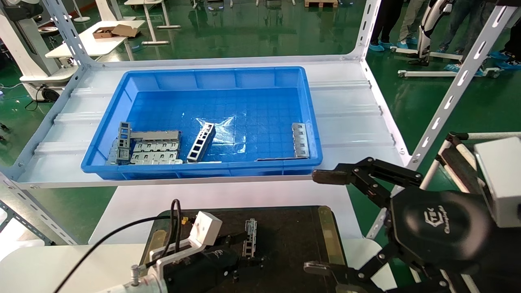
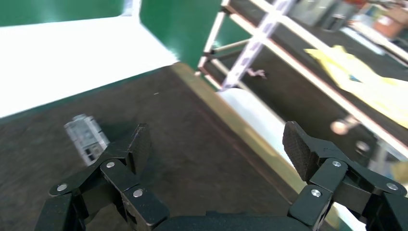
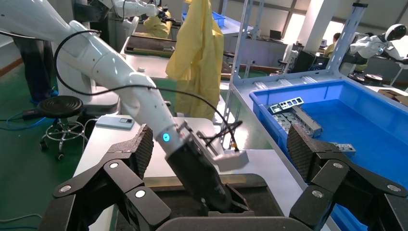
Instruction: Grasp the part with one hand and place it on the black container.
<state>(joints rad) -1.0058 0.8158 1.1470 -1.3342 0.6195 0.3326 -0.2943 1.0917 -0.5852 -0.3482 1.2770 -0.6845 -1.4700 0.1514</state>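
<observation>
The part [image 1: 250,230], a slim silver channel with cutouts, lies flat on the black container [image 1: 293,232], near its middle. My left gripper [image 1: 249,249] hovers low over the container with its jaws wide open and empty. In the left wrist view the part [image 2: 86,138] lies just outside one finger [image 2: 139,147], not between the pads, and the left gripper [image 2: 219,147] shows only black tray surface [image 2: 192,144] between them. My right gripper [image 1: 321,221] is open and empty, held above the container's right edge; it also shows in the right wrist view [image 3: 219,144].
A deep blue bin [image 1: 309,122] stands on the white shelf behind the container. It holds a grey ladder-like frame [image 1: 201,142], flat slotted plates [image 1: 156,152] and a silver cutout piece [image 1: 300,139] by its right wall. Slotted white shelf posts [image 1: 456,85] rise at the right.
</observation>
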